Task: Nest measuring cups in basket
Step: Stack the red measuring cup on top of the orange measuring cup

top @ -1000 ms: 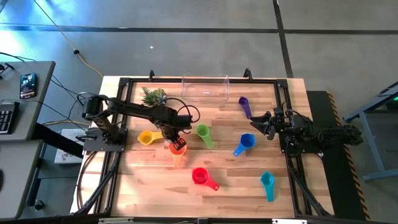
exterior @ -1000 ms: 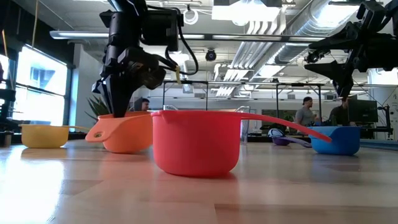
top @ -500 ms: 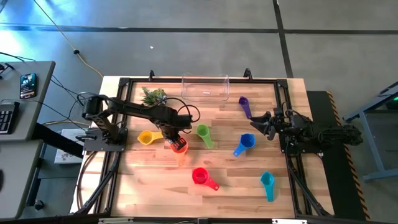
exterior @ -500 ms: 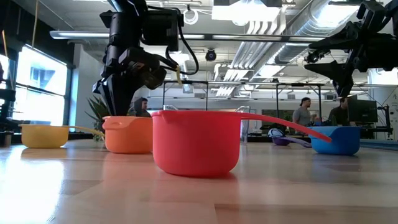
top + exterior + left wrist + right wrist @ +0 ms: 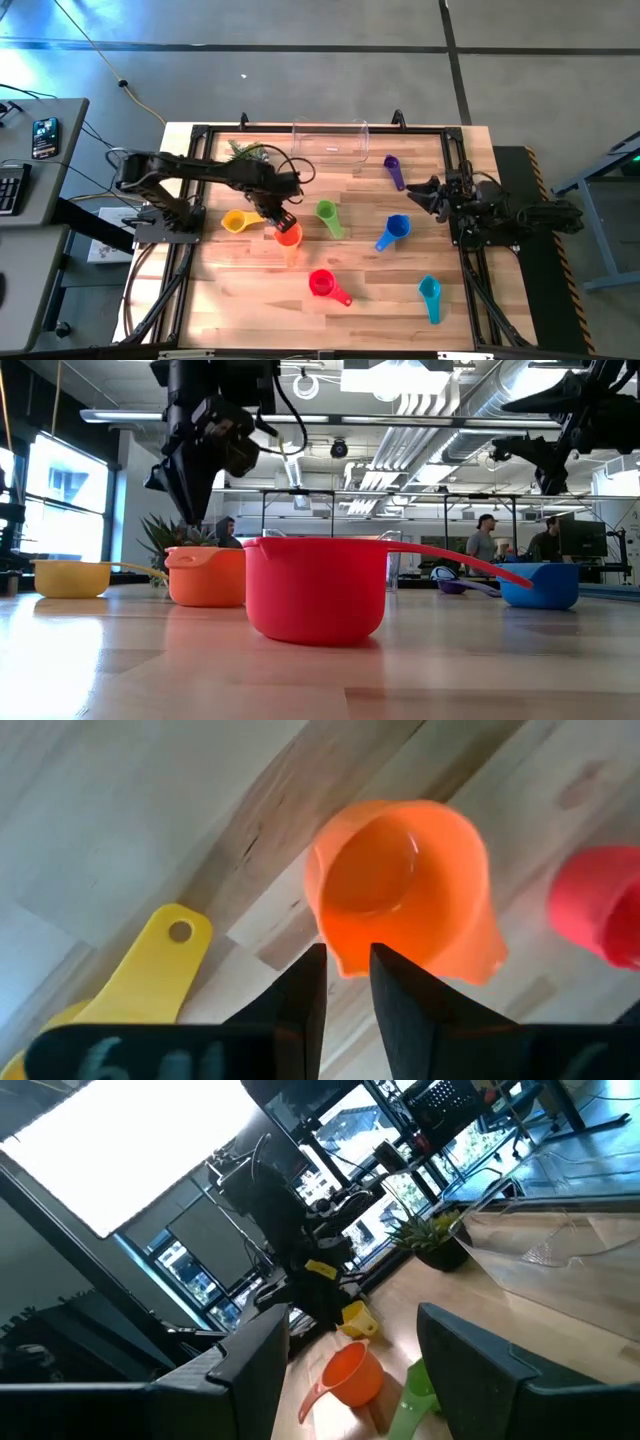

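The left pincer hangs just above the orange cup, jaws narrowly parted and holding nothing. The cup sits upright on the counter, well apart from the basket. For a sound regrasp, the fingers should straddle the rim squarely. The right pincer waits wide, empty.

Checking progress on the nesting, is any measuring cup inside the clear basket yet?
No, the basket holds nothing in the high view, and the orange cup sits upright on the table.
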`<state>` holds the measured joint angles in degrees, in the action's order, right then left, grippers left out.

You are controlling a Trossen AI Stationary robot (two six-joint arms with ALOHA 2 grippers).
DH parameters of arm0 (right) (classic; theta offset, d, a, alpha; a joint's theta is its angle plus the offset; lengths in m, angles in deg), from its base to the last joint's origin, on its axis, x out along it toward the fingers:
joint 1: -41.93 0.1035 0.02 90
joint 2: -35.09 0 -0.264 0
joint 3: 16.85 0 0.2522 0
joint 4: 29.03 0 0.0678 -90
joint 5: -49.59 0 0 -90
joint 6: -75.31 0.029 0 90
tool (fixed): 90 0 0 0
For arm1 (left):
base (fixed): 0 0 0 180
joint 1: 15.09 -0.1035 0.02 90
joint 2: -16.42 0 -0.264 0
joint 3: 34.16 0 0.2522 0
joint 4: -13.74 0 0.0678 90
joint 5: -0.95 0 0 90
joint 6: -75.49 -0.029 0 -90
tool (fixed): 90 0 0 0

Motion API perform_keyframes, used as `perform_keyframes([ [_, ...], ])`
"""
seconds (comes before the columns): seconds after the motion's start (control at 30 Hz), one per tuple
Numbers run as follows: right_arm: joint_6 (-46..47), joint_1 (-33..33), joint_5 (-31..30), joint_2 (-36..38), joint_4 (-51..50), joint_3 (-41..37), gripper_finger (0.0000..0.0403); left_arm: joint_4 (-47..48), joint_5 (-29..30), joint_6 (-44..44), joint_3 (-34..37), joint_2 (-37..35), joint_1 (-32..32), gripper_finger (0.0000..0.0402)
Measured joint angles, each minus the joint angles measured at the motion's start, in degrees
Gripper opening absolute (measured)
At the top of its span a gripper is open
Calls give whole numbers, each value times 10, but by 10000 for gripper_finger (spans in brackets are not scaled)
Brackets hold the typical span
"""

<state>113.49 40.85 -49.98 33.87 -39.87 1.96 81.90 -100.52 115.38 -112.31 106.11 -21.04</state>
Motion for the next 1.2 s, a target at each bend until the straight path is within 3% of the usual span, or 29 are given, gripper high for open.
perform_keyframes([
  [0.2, -12, 0, 14, -64, -1, 59, 213, 9, 2, 5, 0, -68, 0, 69],
  [0.53, -23, 5, 69, -308, -46, 218, 213, 52, 34, 5, 0, -178, 14, 65],
  [0.87, -7, 79, 65, -546, -119, 388, 213, 77, 85, 4, 0, -252, 55, 65],
  [1.2, 24, 148, 11, -754, -252, 560, 213, 127, 99, 4, 0, -270, 99, 65],
])
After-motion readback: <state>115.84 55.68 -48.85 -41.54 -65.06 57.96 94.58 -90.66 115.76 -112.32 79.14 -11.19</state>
